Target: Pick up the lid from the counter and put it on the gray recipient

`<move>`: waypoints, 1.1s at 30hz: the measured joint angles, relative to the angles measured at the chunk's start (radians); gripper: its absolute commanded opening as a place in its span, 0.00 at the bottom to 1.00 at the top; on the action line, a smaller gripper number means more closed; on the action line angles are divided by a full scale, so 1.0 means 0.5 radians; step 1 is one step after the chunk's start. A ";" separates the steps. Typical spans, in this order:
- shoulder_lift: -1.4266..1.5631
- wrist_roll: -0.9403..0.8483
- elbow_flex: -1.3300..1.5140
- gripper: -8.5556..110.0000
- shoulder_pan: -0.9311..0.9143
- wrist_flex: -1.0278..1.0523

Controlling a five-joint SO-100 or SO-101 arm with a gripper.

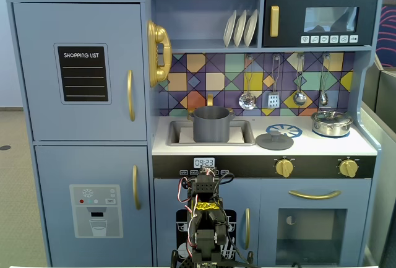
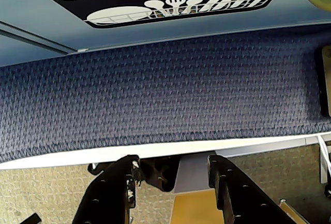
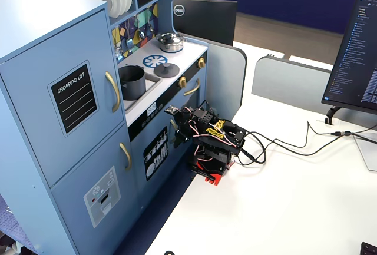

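The dark-gray lid (image 1: 274, 140) lies flat on the white counter (image 1: 309, 147), just right of the sink, and also shows in the other fixed view (image 3: 167, 70). The gray recipient (image 1: 211, 124) stands upright in the sink without a lid, seen in both fixed views (image 3: 132, 82). My arm (image 1: 204, 218) is folded low in front of the kitchen, well below the counter (image 3: 189, 49). My gripper (image 2: 173, 164) is open and empty. In the wrist view it points over the table edge at blue carpet. It is far from the lid and the pot.
A shiny silver lidded pot (image 1: 331, 122) stands at the counter's right, to the right of a blue printed burner ring (image 1: 284, 130). Utensils (image 1: 273, 82) hang above. Cables (image 3: 283, 143) trail over the white table (image 3: 283, 208), and a monitor (image 3: 359, 55) stands at its right.
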State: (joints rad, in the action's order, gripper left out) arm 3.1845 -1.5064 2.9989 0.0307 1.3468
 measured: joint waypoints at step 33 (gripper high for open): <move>-0.598 -0.316 -1.485 0.07 -0.638 -0.558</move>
State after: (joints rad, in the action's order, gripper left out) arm 2.8854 -1.6644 2.2565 -0.2884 1.0677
